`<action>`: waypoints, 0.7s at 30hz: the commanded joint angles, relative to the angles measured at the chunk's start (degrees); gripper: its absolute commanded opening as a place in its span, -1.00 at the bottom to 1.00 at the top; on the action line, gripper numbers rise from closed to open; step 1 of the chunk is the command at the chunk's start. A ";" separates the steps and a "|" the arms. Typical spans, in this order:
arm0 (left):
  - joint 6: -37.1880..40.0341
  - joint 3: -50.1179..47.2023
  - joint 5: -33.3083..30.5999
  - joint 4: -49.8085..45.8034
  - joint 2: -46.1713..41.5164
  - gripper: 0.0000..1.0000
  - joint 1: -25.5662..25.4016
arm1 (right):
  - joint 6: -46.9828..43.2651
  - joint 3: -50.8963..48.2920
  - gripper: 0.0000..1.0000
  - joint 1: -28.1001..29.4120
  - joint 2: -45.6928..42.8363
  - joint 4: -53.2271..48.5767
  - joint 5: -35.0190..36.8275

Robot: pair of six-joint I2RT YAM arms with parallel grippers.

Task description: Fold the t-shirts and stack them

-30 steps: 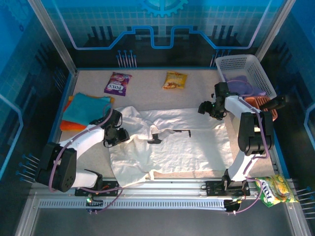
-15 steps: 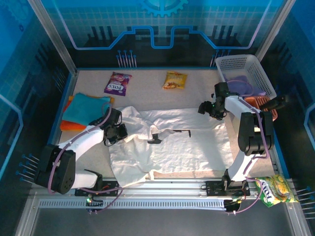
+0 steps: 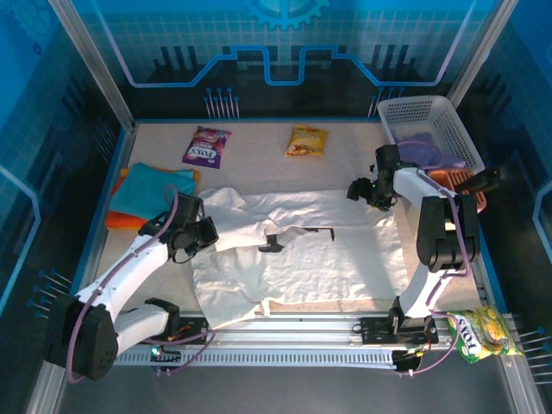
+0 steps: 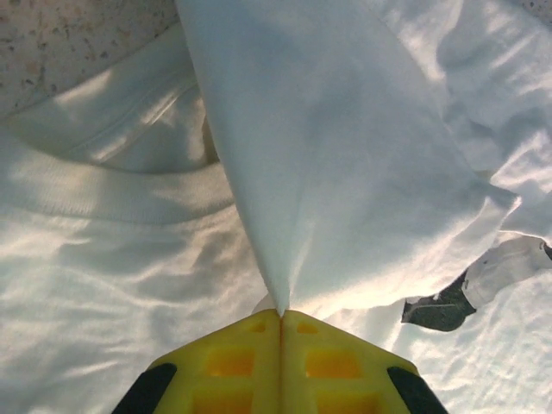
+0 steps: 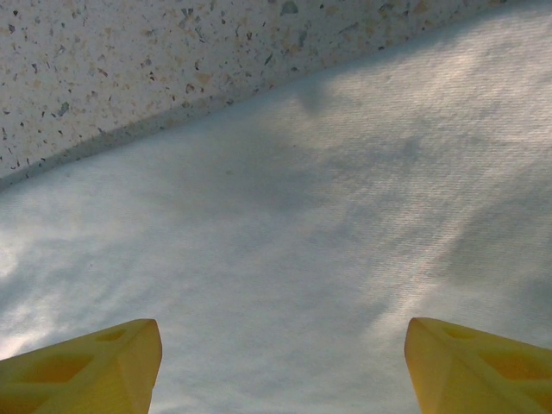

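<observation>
Newly shut, left gripper (image 4: 280,312) pinches a tented fold of the limp, light white t-shirt (image 3: 328,250); right gripper (image 5: 282,328) hangs open over its edge.

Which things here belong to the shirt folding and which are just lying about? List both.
For the job: white t-shirt, pinched in the left gripper; teal shirt; orange shirt beneath it.
Lying about: purple snack packet; yellow snack packet; green packet at the front rail; white basket.

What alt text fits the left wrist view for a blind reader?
The left gripper is shut on a pinched fold of the white t-shirt, which tents away from it. A dark print lies at right, bare table at top left.
</observation>
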 commanded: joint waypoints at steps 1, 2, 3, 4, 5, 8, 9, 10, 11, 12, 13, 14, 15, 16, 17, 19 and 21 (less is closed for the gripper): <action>-3.41 -1.00 2.14 -4.88 -2.98 -1.00 0.07 | -0.76 0.96 0.50 -0.12 0.88 -0.31 -1.23; -3.79 -1.10 1.91 -5.52 -3.70 -1.00 -0.03 | -0.77 0.97 0.50 -0.08 0.84 -0.51 -1.18; -4.17 -1.21 1.47 -6.44 -4.44 -1.00 -0.13 | -0.83 1.05 0.50 -0.11 0.89 -0.45 -1.19; -4.44 -1.58 1.27 -6.97 -5.15 -1.00 -0.13 | -0.81 1.05 0.50 -0.07 0.95 -0.46 -1.18; -4.67 -2.10 1.18 -7.02 -5.61 -1.00 -0.13 | -0.82 1.05 0.50 -0.09 0.97 -0.49 -1.23; -5.47 -4.44 1.25 -6.23 -5.85 -1.00 -0.19 | -0.69 1.23 0.49 -0.07 1.28 -0.41 -1.44; -5.59 -5.13 1.42 -5.85 -5.48 -1.00 -0.17 | -0.64 1.32 0.50 0.08 1.36 -0.45 -1.44; -5.65 -5.70 1.36 -5.41 -4.93 -1.00 -0.20 | -0.64 1.40 0.49 0.08 1.28 -0.53 -1.46; -5.48 -5.98 1.39 -5.08 -4.45 -0.87 -0.15 | -0.72 1.45 0.50 0.11 1.37 -0.54 -1.33; -4.92 -5.76 1.27 -4.96 -3.77 -0.58 -0.13 | -0.77 1.54 0.50 0.08 1.23 -0.69 -1.27; -3.99 -5.05 0.88 -5.22 -3.09 -0.29 -0.09 | -0.78 1.66 0.49 0.04 1.23 -0.90 -1.16; -3.10 -4.00 0.25 -5.54 -2.57 -0.06 0.03 | -0.78 1.80 0.49 0.06 1.12 -0.89 -1.09; -1.68 -2.50 -0.45 -5.81 -1.77 0.10 0.57 | -0.77 1.93 0.49 0.09 1.16 -1.04 -0.96; 0.05 -0.77 -0.98 -6.08 -0.80 0.16 1.53 | -0.75 2.17 0.50 0.07 1.13 -1.11 -0.92; 1.77 1.01 -1.18 -6.00 0.21 0.17 2.94 | -0.79 2.35 0.50 0.08 1.19 -1.17 -0.91; 5.39 4.90 -0.39 -4.85 3.50 0.16 6.95 | -0.69 2.78 0.50 0.05 1.39 -1.28 -1.05; 7.72 7.90 1.81 -1.46 7.11 0.12 11.03 | -0.66 3.07 0.50 0.05 1.43 -1.24 -1.20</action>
